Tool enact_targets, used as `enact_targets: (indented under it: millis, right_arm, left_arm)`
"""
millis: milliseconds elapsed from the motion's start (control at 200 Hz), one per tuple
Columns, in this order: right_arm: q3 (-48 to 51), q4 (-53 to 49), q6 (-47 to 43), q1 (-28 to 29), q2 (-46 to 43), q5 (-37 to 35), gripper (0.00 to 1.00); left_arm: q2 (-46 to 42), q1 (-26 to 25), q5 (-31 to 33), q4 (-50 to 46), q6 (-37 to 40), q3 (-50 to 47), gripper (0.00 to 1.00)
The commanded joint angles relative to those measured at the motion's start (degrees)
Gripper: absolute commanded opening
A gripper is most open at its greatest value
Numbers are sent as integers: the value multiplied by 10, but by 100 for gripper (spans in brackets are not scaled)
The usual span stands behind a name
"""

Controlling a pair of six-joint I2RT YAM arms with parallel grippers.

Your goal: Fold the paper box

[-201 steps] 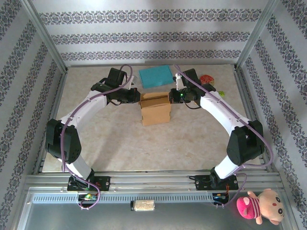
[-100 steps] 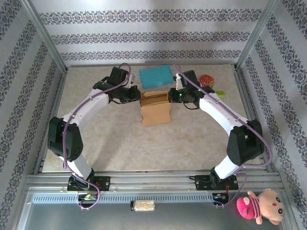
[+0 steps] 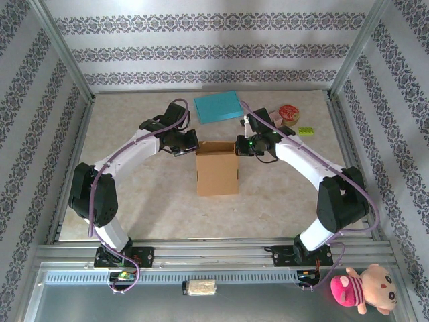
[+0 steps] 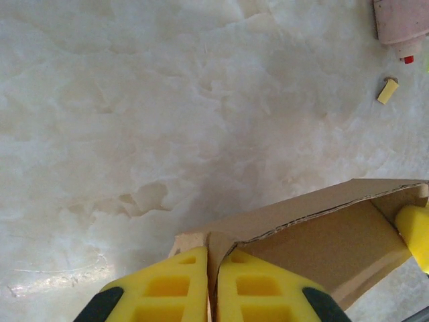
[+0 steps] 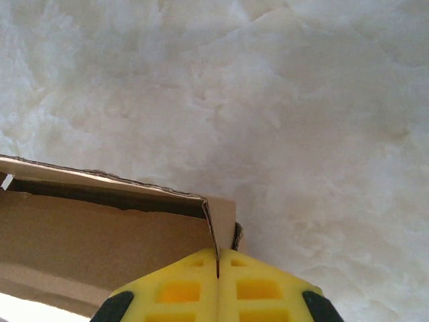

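Clamping the paper box (image 3: 217,169), left gripper (image 4: 209,261) and right gripper (image 5: 218,260) pinch cardboard edges; overhead adds a teal sheet (image 3: 218,106).

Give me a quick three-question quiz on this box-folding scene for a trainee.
1. True or false: the left tool is shut on an edge of the brown cardboard box.
2. What lies on the table beyond the box? A) teal flat sheet B) silver spoon C) glass bottle
3. How many tools grip the box?
Key: 1 true; 2 A; 3 two, since the right tool pinches a corner edge too.
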State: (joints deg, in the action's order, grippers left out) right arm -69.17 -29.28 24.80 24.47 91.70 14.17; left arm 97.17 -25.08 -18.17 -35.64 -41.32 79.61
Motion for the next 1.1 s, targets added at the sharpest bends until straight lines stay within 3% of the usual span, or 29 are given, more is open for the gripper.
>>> enact_targets:
  millis: [0,100,220,400,570,600,650,670,800,974,1094]
  right_arm:
    - [35,-12,21,8,-21,-24,8]
    - [61,11,41,14,-34,-29,10]
    - [73,28,59,15,-38,-20,28]
    - [69,22,56,0,-68,-29,38]
    - [101,37,22,-18,-114,-15,68]
    - [111,46,9,-25,-122,8,75]
    - [123,58,-11,-37,-130,58,95]
    - [128,64,-21,-42,-133,80,98]
    - [133,60,-128,-51,-124,209,98]
    - [132,64,-170,-42,-81,264,98]
    - [132,75,-181,-20,-51,250,98]
  left_arm:
    - [-21,-5,6,20,-31,-21,11]
    - [-32,-14,12,24,-39,-45,13]
    - [-41,-21,13,56,-50,-73,14]
    - [-29,-25,25,72,6,-64,14]
    - [-24,-26,17,88,50,-62,14]
    - [-24,-27,16,91,54,-63,14]
    - [-24,-27,16,94,57,-64,14]
    - [-24,-28,16,96,58,-65,14]
    - [-25,-30,15,112,64,-70,14]
    - [-27,-34,17,117,74,-69,14]
    - [-32,-35,22,122,79,-72,13]
